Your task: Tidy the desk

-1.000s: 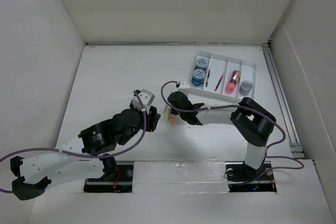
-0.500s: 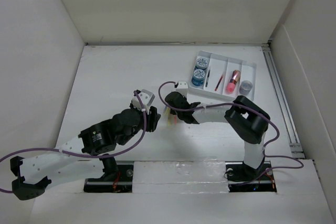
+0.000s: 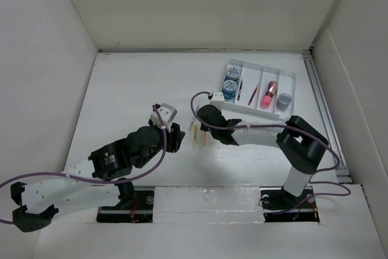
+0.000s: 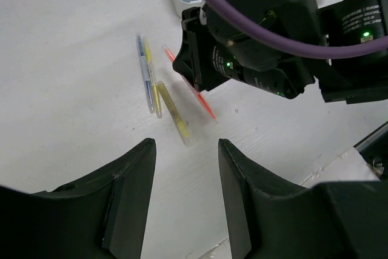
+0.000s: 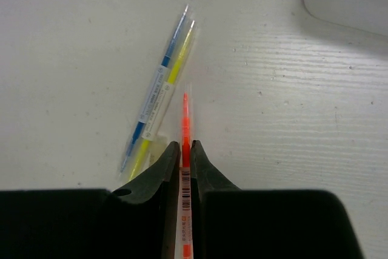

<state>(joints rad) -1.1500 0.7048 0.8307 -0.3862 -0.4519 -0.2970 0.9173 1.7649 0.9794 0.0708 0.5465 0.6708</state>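
Note:
The white desk (image 3: 133, 89) holds a small group of pens at its middle. My right gripper (image 5: 185, 150) is shut on an orange pen (image 5: 185, 119), whose tip sticks out ahead of the fingers close to the desk. A blue pen (image 5: 159, 77) and a yellow pen (image 5: 176, 65) lie side by side just left of it, with a yellow highlighter (image 5: 145, 150) by the left finger. My left gripper (image 4: 185, 168) is open and empty, hovering just short of the same pens (image 4: 151, 83). In the top view the two grippers (image 3: 177, 137) (image 3: 206, 130) face each other.
A white tray with four compartments (image 3: 290, 78) stands at the back right, holding blue round tins (image 3: 230, 83), a black pen, a red pen (image 3: 253, 94), a pink tube (image 3: 270, 92) and a grey cap (image 3: 284, 100). White walls enclose the desk.
The right arm's elbow swung right and its wrist shifted slightly right, uncovering the pens on the desk. The left arm barely moved.

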